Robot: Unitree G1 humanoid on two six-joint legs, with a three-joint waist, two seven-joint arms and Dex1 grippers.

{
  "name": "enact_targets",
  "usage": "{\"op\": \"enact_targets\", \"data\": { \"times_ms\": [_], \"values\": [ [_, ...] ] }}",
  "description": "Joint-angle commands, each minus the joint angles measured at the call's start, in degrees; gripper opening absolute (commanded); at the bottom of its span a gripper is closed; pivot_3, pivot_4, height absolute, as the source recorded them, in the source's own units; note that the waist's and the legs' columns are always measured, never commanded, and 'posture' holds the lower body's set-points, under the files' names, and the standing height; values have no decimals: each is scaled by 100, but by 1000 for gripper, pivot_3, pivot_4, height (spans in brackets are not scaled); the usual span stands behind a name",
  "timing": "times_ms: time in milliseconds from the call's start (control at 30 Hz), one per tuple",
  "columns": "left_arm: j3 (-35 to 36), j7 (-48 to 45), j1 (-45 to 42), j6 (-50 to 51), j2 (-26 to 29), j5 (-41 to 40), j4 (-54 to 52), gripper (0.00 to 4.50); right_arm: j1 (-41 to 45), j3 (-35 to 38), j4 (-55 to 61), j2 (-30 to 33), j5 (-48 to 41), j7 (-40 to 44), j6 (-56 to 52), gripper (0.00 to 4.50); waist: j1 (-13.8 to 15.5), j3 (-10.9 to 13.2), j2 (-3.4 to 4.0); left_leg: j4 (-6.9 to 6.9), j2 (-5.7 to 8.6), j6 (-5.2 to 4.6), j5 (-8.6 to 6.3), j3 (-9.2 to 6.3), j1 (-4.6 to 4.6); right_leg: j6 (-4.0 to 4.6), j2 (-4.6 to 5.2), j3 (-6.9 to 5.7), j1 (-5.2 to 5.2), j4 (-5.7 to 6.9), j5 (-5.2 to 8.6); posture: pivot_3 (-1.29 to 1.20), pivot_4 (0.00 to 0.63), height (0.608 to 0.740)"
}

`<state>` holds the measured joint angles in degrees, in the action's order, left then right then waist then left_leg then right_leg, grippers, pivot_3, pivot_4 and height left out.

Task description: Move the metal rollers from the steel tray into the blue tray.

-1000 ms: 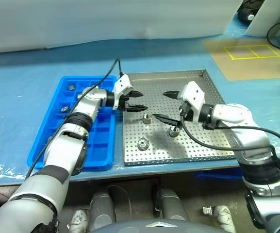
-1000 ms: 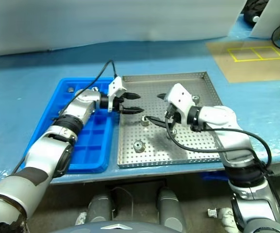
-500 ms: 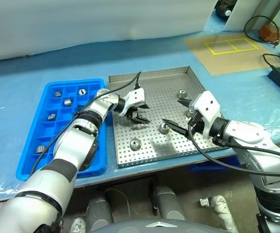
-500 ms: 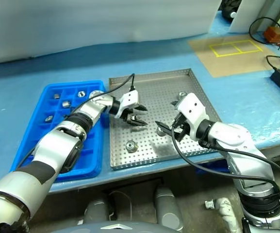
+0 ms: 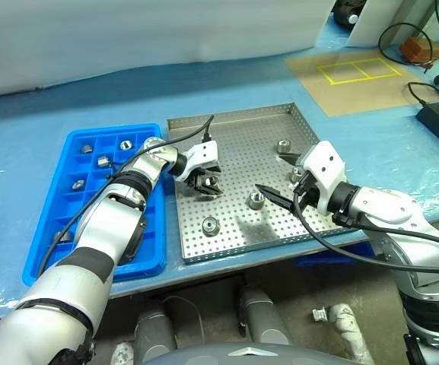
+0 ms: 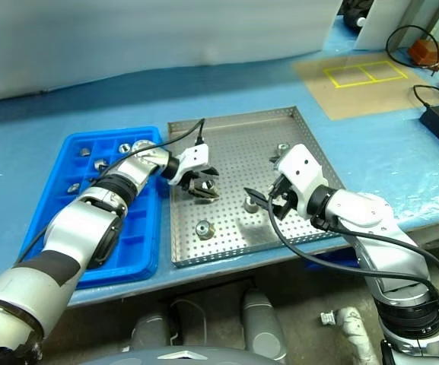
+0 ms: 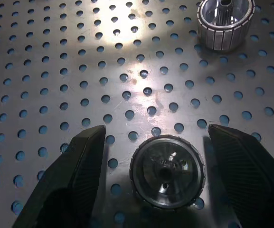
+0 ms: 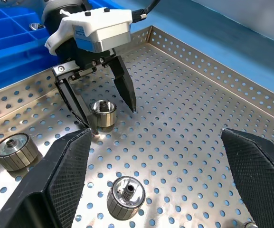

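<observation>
While open, left hand straddles roller | rim cropped

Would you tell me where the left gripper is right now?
The left gripper hangs open over the steel tray, near its blue-tray side, fingers either side of a metal roller.

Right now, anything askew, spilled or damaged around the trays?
Nothing stands out. Metal rollers stand upright on the steel tray, others sit in blue tray compartments, and the open left gripper straddles one.
</observation>
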<state>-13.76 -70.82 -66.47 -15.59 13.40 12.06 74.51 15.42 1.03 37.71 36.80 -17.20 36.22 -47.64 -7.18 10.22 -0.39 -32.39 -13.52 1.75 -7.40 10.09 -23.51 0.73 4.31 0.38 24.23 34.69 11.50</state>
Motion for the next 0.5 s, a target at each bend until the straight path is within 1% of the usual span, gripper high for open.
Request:
{"op": "enact_targets", "data": {
  "times_ms": [33, 233, 333, 400, 500],
  "values": [
    [-17, 15, 20, -1, 104, 91, -53, 3637, 121, -8, 60, 72, -43, 9, 159, 4500, 0, 0, 0, 0, 0, 0, 0, 0, 0, 0, 0, 0, 0, 0, 0, -736, 150, 740],
    [89, 69, 44, 48, 71, 59, -54, 3637, 169, -54, -35, 67, -16, -19, 230, 4500, 4, 0, 0, 1, -2, 0, 0, 0, 0, 0, -1, -3, -1, 0, 0, -732, 150, 740],
    [94, 49, 56, 32, 47, 61, -58, 3070, 167, -76, -52, 74, -9, -20, 253, 4500, 4, 0, 0, -2, -1, -1, -1, 0, 0, 0, 1, -2, -2, 0, 0, -732, 150, 740],
    [106, 161, 54, 86, 20, 68, -53, 2435, 163, -67, -43, 79, -34, -7, 247, 4500, 3, 0, 0, -2, -1, -1, -1, 0, 0, 0, 0, -2, -2, 0, 0, -732, 150, 740],
    [119, 163, 50, 74, 16, 62, -55, 2435, 130, -32, 26, 90, -186, 90, 172, 4500, 1, 0, 0, -1, -2, -1, -1, 0, 1, 0, 0, -3, -2, 0, 0, -733, 150, 740]
  ]
}}
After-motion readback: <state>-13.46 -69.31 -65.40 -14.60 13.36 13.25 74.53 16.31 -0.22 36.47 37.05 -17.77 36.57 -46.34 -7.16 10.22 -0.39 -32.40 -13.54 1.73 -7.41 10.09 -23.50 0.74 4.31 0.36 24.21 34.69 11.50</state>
